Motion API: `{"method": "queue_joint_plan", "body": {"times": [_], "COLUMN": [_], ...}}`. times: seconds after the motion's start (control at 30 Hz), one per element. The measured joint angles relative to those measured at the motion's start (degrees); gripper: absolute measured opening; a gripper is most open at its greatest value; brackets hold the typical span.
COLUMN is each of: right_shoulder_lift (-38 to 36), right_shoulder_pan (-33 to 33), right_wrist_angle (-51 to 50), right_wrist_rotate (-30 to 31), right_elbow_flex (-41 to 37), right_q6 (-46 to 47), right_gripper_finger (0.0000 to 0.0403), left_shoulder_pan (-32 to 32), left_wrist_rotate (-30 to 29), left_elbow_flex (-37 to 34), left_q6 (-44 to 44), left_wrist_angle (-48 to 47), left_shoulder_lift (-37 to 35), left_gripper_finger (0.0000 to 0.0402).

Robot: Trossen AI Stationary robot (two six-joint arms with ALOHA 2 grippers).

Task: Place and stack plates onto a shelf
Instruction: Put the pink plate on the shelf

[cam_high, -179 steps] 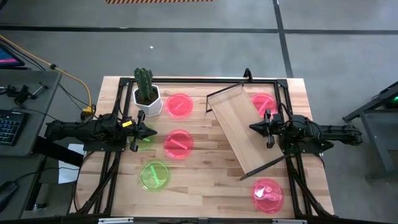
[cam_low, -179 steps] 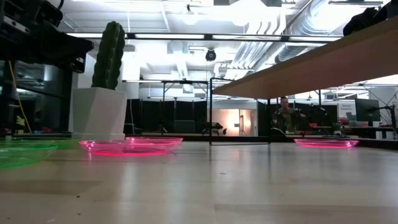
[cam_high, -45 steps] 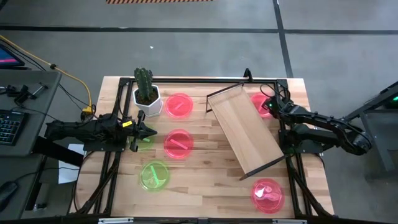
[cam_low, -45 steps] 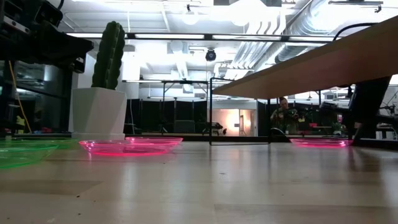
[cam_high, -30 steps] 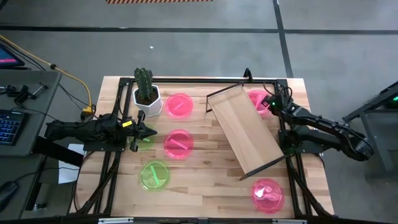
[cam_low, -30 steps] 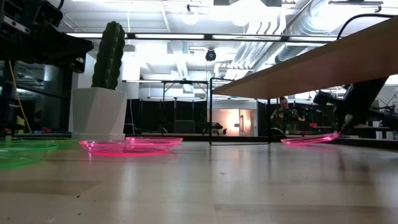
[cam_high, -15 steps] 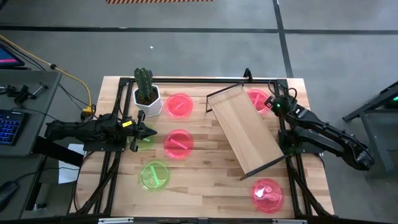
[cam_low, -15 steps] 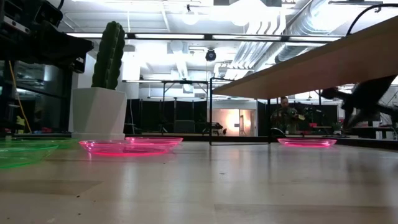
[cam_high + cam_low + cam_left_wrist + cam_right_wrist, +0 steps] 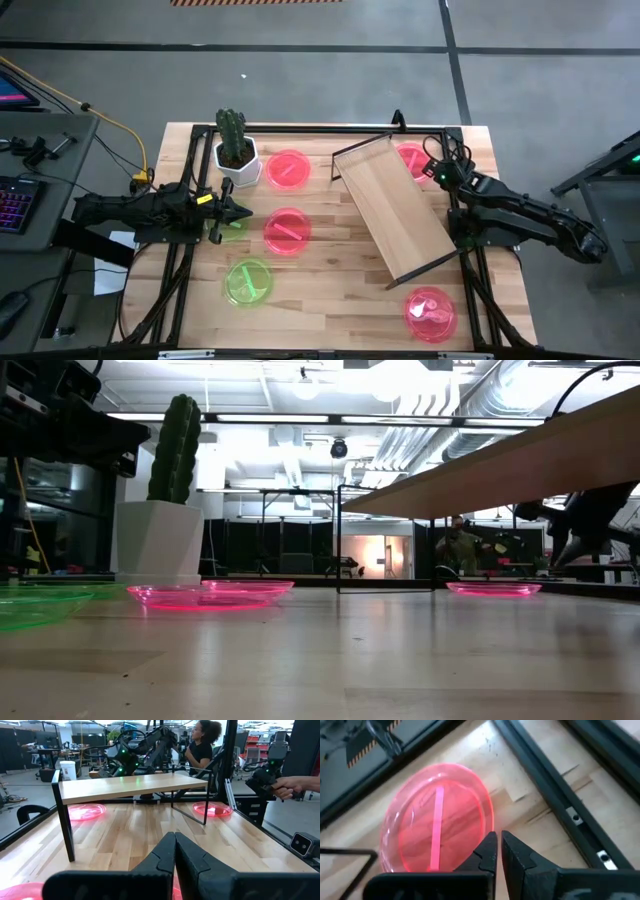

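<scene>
The light-wood shelf (image 9: pixel 392 208) stands slantwise on its black wire legs at the table's right half. One pink plate (image 9: pixel 410 157) lies flat at the far right corner, partly under the shelf's far end; it also shows as the pink plate (image 9: pixel 437 832) in the right wrist view. My right gripper (image 9: pixel 431 170) hovers shut just right of that plate's rim, raised off the table (image 9: pixel 557 563). Other pink plates (image 9: pixel 288 168) (image 9: pixel 286 231) (image 9: pixel 431 312) and a green plate (image 9: pixel 248 282) lie flat on the table. My left gripper (image 9: pixel 240 212) waits shut at the left, over another green plate (image 9: pixel 231 225).
A white pot with a cactus (image 9: pixel 237 158) stands at the far left beside a pink plate. The black frame rails (image 9: pixel 455 230) run along the table's edges, close to my right arm. A person (image 9: pixel 200 745) and a hand (image 9: pixel 287 785) show beyond the table.
A second ago my right gripper was down at the far-right pink plate's rim and that plate was tipped. The gripper has since risen clear. The plate has dropped flat and sits slightly farther toward the table's left, under the shelf's end.
</scene>
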Motion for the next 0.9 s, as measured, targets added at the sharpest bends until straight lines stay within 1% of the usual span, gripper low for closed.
{"method": "queue_joint_plan", "body": {"times": [0.07, 0.2, 0.3, 0.4, 0.53, 0.7, 0.9], "right_shoulder_lift": [0.0, 0.7, 2.9, 6.3, 10.9, 16.8, 22.6], "right_shoulder_pan": [0.0, -0.1, -0.1, -0.1, -0.1, -0.1, -0.2], "right_wrist_angle": [0.0, 0.6, 2.2, 2.8, 6.1, 12.3, 15.3], "right_wrist_rotate": [0.3, 0.3, 0.0, 0.0, -0.2, -0.7, 0.2], "right_elbow_flex": [0.0, 0.0, 0.0, 0.0, 0.0, 0.0, 0.0], "right_q6": [-0.7, 0.2, 2.1, 4.1, 5.2, 5.4, 7.6], "right_gripper_finger": [0.0030, 0.0084, 0.0123, 0.0147, 0.0158, 0.0153, 0.0151], "left_shoulder_pan": [0.0, 0.0, 0.0, 0.0, 0.0, 0.0, 0.0], "left_wrist_rotate": [0.0, 0.0, 0.0, 0.0, 0.0, 0.0, 0.0], "left_elbow_flex": [0.0, 0.0, 0.0, 0.0, 0.0, 0.0, 0.0], "left_q6": [0.0, 0.0, 0.0, 0.0, 0.0, 0.0, 0.0], "left_wrist_angle": [0.0, 0.0, 0.0, 0.0, 0.0, 0.0, 0.0], "left_shoulder_lift": [0.0, 0.0, 0.0, 0.0, 0.0, 0.0, 0.0], "left_gripper_finger": [0.0000, 0.0000, 0.0000, 0.0000, 0.0000, 0.0000, 0.0000]}}
